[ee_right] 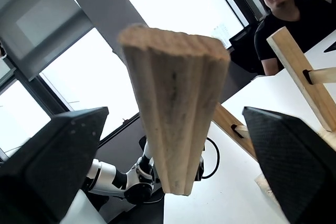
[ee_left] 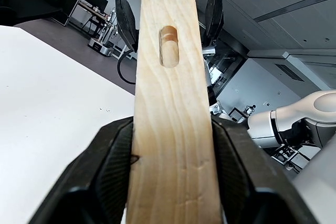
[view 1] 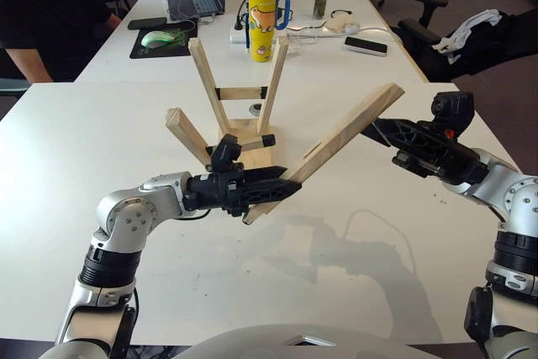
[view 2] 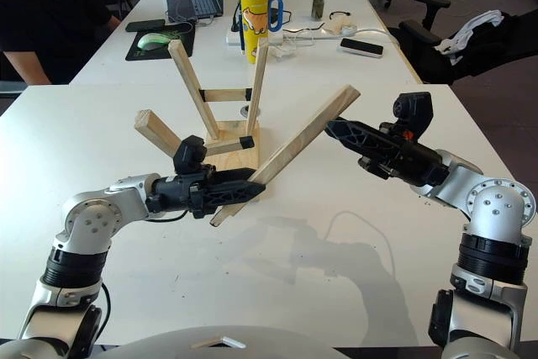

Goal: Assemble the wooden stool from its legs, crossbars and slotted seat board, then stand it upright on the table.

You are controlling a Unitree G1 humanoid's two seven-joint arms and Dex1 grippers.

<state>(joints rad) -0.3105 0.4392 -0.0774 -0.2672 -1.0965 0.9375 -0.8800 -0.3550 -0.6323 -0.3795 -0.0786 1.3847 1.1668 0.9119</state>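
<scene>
My left hand (view 1: 282, 189) clamps the lower end of the wooden leg (view 1: 338, 144), which looks stiff and light. My right hand (view 1: 374, 129) straddles its top end, wide open.

Your left arm (view 1: 139, 208) is bent inward, forearm level, with the left gripper (view 1: 286, 188) clamped on the lower end of the wooden leg (view 1: 336, 142). Your right arm (view 1: 496, 182) stretches inward, and the right gripper (view 1: 371, 128) has its fingers spread either side of the leg's upper end.

Leg (view 1: 336, 142) spans L gripper (view 1: 282, 187) to R gripper (view 1: 376, 128); part-built stool (view 1: 241, 94) behind
</scene>
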